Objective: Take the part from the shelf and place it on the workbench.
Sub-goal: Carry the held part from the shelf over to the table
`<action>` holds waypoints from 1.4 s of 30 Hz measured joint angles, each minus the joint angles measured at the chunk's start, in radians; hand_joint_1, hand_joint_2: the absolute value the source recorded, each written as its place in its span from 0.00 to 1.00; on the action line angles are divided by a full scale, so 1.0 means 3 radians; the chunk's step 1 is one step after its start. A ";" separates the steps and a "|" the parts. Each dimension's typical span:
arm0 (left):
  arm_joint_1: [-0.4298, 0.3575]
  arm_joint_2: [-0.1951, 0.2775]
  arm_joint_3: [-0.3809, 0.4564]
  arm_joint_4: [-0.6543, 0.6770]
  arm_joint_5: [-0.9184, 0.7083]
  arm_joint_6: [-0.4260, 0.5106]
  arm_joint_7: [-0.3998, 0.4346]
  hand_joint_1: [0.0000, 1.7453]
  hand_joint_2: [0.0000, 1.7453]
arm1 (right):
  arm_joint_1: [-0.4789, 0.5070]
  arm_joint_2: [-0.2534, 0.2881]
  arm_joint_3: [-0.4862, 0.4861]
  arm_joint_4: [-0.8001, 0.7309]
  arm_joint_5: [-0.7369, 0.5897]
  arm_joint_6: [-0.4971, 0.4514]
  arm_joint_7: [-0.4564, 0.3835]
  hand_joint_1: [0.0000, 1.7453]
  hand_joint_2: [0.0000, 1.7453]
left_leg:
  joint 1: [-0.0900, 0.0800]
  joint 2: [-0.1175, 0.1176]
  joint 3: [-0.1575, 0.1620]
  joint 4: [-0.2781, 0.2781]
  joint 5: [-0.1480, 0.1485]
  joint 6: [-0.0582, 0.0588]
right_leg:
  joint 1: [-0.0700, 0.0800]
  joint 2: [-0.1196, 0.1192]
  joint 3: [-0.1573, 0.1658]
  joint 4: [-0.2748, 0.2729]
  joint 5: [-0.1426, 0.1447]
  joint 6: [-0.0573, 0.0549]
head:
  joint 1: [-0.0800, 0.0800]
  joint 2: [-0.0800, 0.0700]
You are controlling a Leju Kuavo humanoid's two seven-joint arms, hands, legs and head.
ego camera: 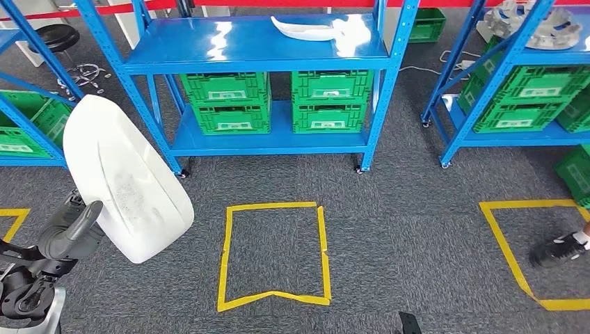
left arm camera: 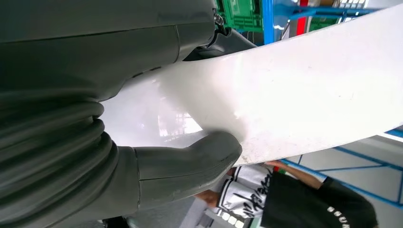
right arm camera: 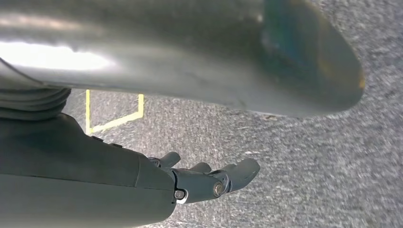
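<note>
**Left hand holding white part, shelf ahead**

Large white curved part (ego camera: 129, 182) at left of head frame, tilted, held up over grey carpet (ego camera: 403, 229). Gripped by left hand (ego camera: 66, 233) at lower left; thumb across near face of part, other fingers hidden behind it. Left wrist view: thick grey thumb (left arm camera: 190, 166) pressed on glossy white surface of part (left arm camera: 294, 95), person in dark shirt (left arm camera: 304, 199) beyond its edge. Right hand (right arm camera: 209, 178) over carpet in right wrist view, fingers loosely extended and slightly apart, holding nothing. Blue shelf (ego camera: 264, 56) at top centre, second white part (ego camera: 313, 28) lying on its upper level, green crates (ego camera: 278, 101) on lower level. More blue racks with green crates at upper right and far left. Yellow tape square (ego camera: 275, 254) on carpet at centre, another at right. Person's shoe (ego camera: 560, 250) at right edge. Black stool (ego camera: 59, 38) upper left.
</note>
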 joint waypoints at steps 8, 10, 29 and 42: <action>0.0027 -0.0014 0.0020 0.0005 0.0036 -0.0006 0.0013 1.00 1.00 | 0.0012 0.0003 -0.0001 0.0000 -0.0007 -0.0005 0.0012 0.00 0.00 | 0.0045 -0.0309 -0.0051 0.0001 0.0049 0.0079 | -0.0017 0.0370 -0.0464 0.0912 -0.0339 0.0064 | 0.0029 0.0000; 0.0030 -0.0021 0.0020 0.0009 0.0036 -0.0005 0.0018 1.00 1.00 | 0.0009 0.0003 -0.0001 0.0000 -0.0011 -0.0005 0.0016 0.00 0.00 | 0.0054 -0.0395 -0.0062 0.0038 0.0038 0.0061 | -0.0030 0.0445 -0.0292 0.0517 -0.0107 0.0061 | 0.0034 0.0000; 0.0053 -0.0019 0.0029 -0.0011 0.0085 0.0000 0.0009 1.00 1.00 | 0.0005 0.0006 -0.0002 0.0000 -0.0007 -0.0004 0.0031 0.00 0.00 | -0.0007 0.0064 -0.0045 0.0041 -0.0005 -0.0032 | 0.0013 -0.0034 -0.0090 0.0063 0.0034 -0.0041 | -0.0018 0.0000; 0.0066 -0.0048 0.0030 -0.0023 0.0090 0.0001 0.0010 1.00 1.00 | 0.0010 0.0000 -0.0003 0.0000 0.0002 -0.0002 0.0032 0.00 0.00 | 0.0055 -0.0511 -0.0137 0.0089 0.0067 0.0021 | -0.0035 0.0553 -0.0206 0.0283 -0.0004 0.0055 | 0.0029 0.0000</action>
